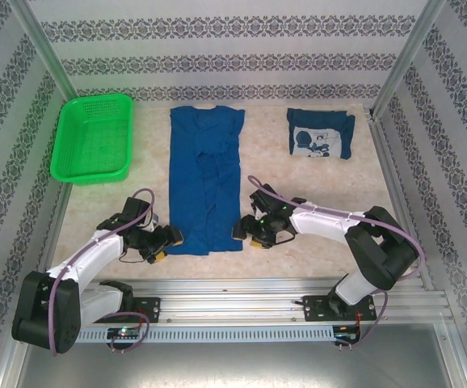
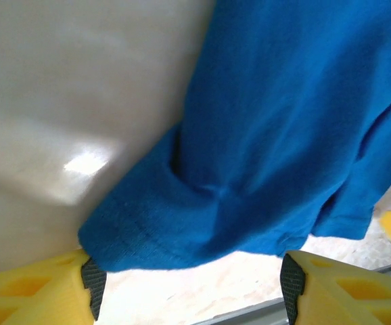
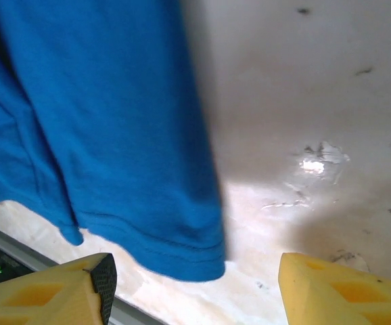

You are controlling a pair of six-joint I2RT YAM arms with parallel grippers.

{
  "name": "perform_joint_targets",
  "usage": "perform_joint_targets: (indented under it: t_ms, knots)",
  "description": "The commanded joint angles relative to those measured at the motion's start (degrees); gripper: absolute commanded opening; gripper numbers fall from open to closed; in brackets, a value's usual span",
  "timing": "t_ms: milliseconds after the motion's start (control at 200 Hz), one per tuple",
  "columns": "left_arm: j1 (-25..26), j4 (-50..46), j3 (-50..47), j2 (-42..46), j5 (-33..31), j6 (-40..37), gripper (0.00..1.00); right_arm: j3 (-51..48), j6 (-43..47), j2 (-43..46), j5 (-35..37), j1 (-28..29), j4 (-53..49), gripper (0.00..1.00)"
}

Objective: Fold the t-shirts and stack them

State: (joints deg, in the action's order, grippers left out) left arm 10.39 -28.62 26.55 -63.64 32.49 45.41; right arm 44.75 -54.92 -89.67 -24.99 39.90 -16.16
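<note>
left gripper [image 2: 192, 291] spread at t-shirt [image 1: 205, 178] near-left hem corner | right gripper [image 3: 195, 291] spread at near-right corner | open table [image 1: 338, 182] alongside

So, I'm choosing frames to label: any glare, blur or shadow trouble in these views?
Top external: sharp and evenly lit, the spread t-shirt crisp. Left wrist: a glare patch on the table, cloth soft. Right wrist: a glare spot on the table, the shirt's edge smeared, a shadow beside it.
</note>
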Motion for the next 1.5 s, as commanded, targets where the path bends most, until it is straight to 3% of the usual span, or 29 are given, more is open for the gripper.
perform_joint_targets:
  t_ms: [0, 220, 435, 744, 909, 1029, 1369, 1494]
  knots:
    - [-0.2, 8.0, -2.3, -0.63, 0.95, 2.71, 0.68, -0.97, -4.52, 0.02, -1.86, 0.48, 10.29, 0.65]
    - [-0.31, 11.05, -3.33, -2.01, -0.22, 3.38, 0.64, -1.67, -5.82, -2.36, -2.88, 1.65, 11.79, 0.65]
    - [-0.2, 11.9, -4.51, -1.92, 0.63, 3.5, 0.59, -2.55, -6.21, -0.15, -1.61, 3.0, 6.37, 0.65]
    - [-0.21, 12.02, -6.06, -0.5, 1.79, 4.16, 0.29, -3.68, -6.09, 0.95, -1.2, 4.35, 5.26, 0.65]
    - [-0.21, 9.96, -6.67, 1.74, 2.14, 3.97, 0.2, -2.48, -6.11, -2.14, -1.86, 5.01, 6.25, 0.64]
    - [-0.25, 9.63, -7.78, 2.88, 2.89, 3.95, 0.18, -1.55, -5.82, -4.64, -0.46, 4.55, 6.42, 0.56]
    - [-0.2, 5.73, -8.79, 6.12, 4.51, 2.19, 0.16, 1.92, -5.46, -4.61, -0.04, 3.76, 5.3, 0.15]
    - [-0.21, 2.52, -7.95, 7.86, 4.51, 1.09, 0.16, 2.35, -4.89, -1.21, -1.05, 3.71, 0.98, 0.08]
